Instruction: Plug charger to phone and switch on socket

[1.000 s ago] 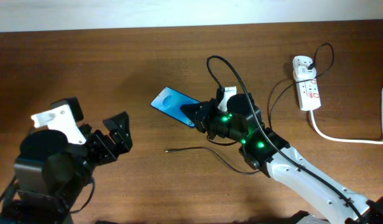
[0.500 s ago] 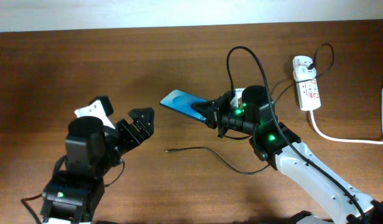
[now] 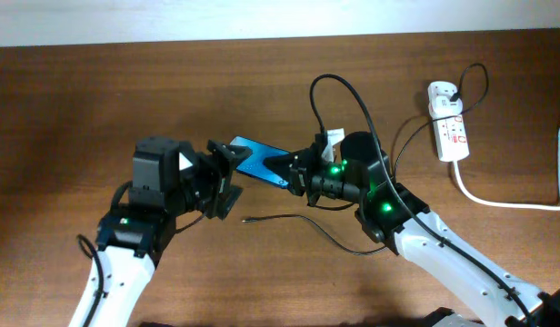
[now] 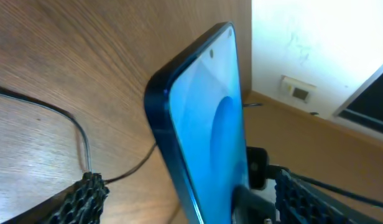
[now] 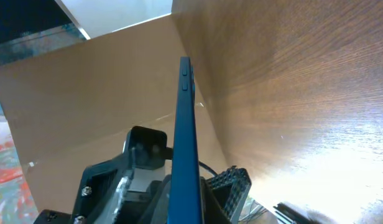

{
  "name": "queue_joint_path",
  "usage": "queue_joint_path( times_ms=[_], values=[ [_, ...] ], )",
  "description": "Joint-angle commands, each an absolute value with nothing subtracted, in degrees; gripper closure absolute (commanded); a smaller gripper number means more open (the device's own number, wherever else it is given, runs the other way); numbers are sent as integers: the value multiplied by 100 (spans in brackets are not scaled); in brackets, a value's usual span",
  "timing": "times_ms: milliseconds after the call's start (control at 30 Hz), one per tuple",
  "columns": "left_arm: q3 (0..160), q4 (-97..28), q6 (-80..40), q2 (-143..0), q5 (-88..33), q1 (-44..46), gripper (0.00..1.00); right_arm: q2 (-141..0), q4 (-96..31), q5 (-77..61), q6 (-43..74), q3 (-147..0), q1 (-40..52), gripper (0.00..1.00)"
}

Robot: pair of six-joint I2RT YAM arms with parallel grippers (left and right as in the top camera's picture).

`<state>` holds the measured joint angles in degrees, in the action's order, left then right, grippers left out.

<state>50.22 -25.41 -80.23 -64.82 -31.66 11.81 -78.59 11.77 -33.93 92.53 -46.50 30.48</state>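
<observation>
- The right gripper is clamped on one end of the phone. It holds the phone off the table, tilted, blue screen showing.
- The left gripper has its jaws apart, one each side of the phone's free end. In the left wrist view, its fingers don't look to be touching the glass.
- Reads as a handover or a brace. Close the left squarely on the flat faces, clear of the side buttons, and keep the right grip until the left is firm.
- Can't tell which end carries the port.
- The charger lies loose on the table below the phone, plug tip unplugged.
- The socket is at far right, well apart.
- Surface is smooth dark wood grain, so a dropped phone would likely slide. A pale wall runs along the back edge.
</observation>
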Motion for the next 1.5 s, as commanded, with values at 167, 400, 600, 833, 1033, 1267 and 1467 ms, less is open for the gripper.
queue_joint_path(
  times_ms=[167,400,600,833,1033,1267,1467],
  values=[
    [5022,-1863,-8785,-6493,-3055,1160,39,-7789,1243,-2875,9887,-4729,3459,96],
    [5022,-1870,-8783,-6493,-2886,1164,45,-7793,1466,-2477,10425,-4731,3791,96],
    [5022,-1848,-8785,-6493,-2711,1164,47,-7793,1636,-2480,10420,-4729,3791,96],
    [5022,-1627,-8788,-6517,-2718,1164,51,-7793,1656,-2449,10422,-4729,3863,96],
    [5022,-1629,-8783,-6866,-3409,1133,64,-7793,1623,-2353,10379,-4729,3938,96],
    [5022,-1627,-8781,-7194,-3852,989,84,-7793,1588,-2373,10379,-4729,3938,96],
    [5022,-1632,-8670,-7194,-3889,827,96,-7793,1520,-2373,10379,-4729,3938,88]
  ],
)
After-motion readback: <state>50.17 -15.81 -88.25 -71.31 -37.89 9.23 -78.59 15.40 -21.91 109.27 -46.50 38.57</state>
